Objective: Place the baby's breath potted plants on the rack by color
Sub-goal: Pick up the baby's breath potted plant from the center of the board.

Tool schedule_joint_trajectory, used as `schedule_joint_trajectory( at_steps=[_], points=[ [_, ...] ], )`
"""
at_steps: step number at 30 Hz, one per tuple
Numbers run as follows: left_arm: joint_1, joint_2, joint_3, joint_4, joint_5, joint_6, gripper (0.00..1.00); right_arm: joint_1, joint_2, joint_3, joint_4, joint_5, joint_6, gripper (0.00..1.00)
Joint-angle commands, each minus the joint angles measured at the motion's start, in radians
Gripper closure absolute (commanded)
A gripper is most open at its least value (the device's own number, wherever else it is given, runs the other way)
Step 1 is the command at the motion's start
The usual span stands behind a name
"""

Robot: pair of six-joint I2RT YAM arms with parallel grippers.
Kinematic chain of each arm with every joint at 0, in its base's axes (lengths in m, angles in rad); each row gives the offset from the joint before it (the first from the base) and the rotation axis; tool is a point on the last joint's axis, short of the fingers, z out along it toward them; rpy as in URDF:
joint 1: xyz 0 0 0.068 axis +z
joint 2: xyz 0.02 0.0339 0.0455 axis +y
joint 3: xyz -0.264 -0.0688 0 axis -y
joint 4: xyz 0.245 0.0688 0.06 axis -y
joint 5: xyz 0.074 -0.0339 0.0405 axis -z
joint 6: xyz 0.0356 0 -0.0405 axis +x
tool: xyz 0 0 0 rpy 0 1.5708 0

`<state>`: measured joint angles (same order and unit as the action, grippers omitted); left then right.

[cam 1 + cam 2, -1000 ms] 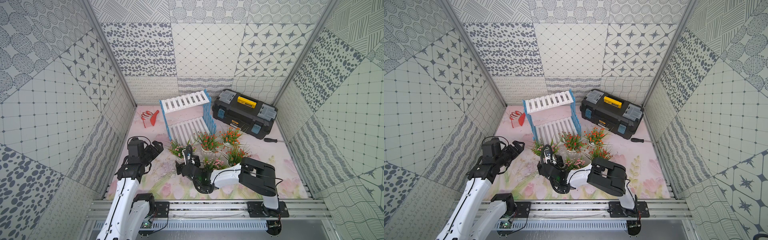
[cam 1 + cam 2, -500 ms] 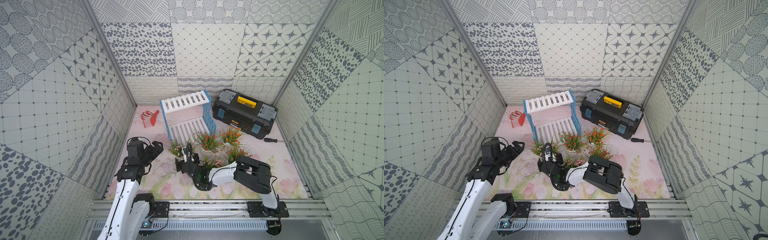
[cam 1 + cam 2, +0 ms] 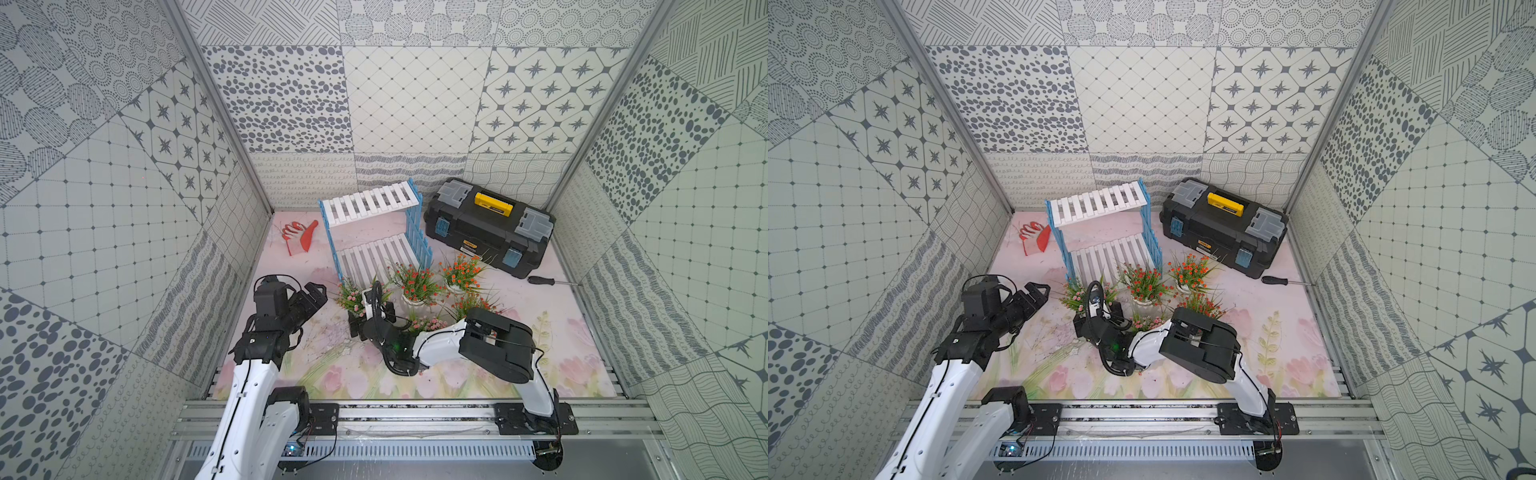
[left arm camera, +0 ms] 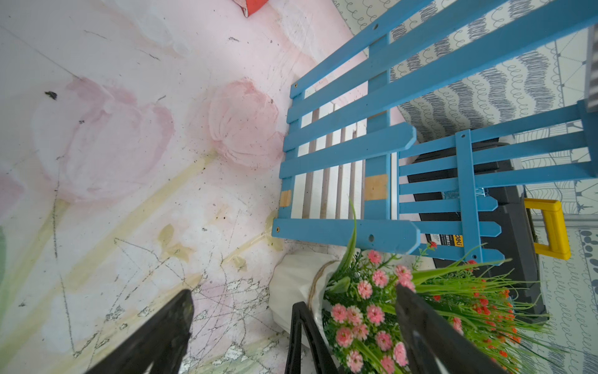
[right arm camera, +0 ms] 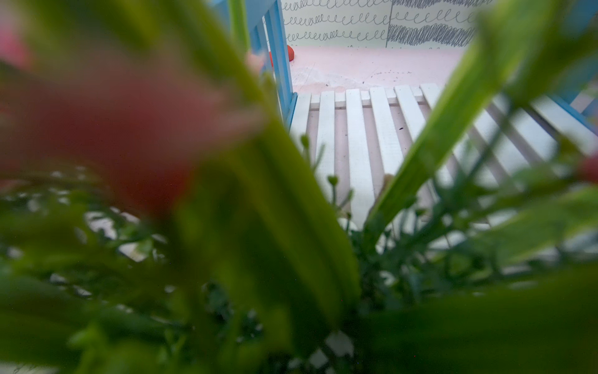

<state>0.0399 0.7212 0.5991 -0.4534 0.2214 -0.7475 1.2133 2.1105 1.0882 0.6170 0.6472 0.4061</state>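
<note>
Step in hand: first pick, none shelved yet.
Left gripper [image 3: 319, 292] is spread and empty, near the rack's front corner.
Right gripper [image 3: 365, 305] is in the pink plant [image 3: 350, 296] there; its jaws are open.
Second pink plant [image 3: 428, 323] and the orange plants [image 3: 415, 284] are in front of the rack [image 3: 370, 205].
Both shelves are bare.
Toolbox [image 3: 490, 226] beside the rack is shut.
Next: secure the pot and lift it clear of the leaves.

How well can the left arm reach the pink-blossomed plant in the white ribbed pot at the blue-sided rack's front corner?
Probably yes: the open left gripper faces that pink-blossomed plant across bare floral mat. But the right gripper seems at its pot, so a grasp would be crowded.
</note>
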Motion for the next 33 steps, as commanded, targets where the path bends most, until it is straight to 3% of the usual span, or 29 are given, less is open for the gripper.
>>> schedule_joint_trajectory(
  at_steps=[1,15,25,33],
  points=[
    [0.003,-0.006,-0.003,0.052,0.013,0.013,0.03,-0.013,0.031,0.019,0.086,-0.013,-0.018,0.02],
    [0.003,-0.011,-0.015,0.064,0.015,0.011,0.03,-0.034,0.07,0.074,0.052,-0.011,-0.018,0.02],
    [0.003,-0.017,-0.018,0.068,0.012,0.011,0.03,-0.031,0.057,0.06,0.048,0.014,-0.023,0.17],
    [0.003,-0.017,-0.014,0.071,0.012,0.013,0.03,-0.02,0.036,0.056,0.043,0.014,-0.08,0.19]
  ],
)
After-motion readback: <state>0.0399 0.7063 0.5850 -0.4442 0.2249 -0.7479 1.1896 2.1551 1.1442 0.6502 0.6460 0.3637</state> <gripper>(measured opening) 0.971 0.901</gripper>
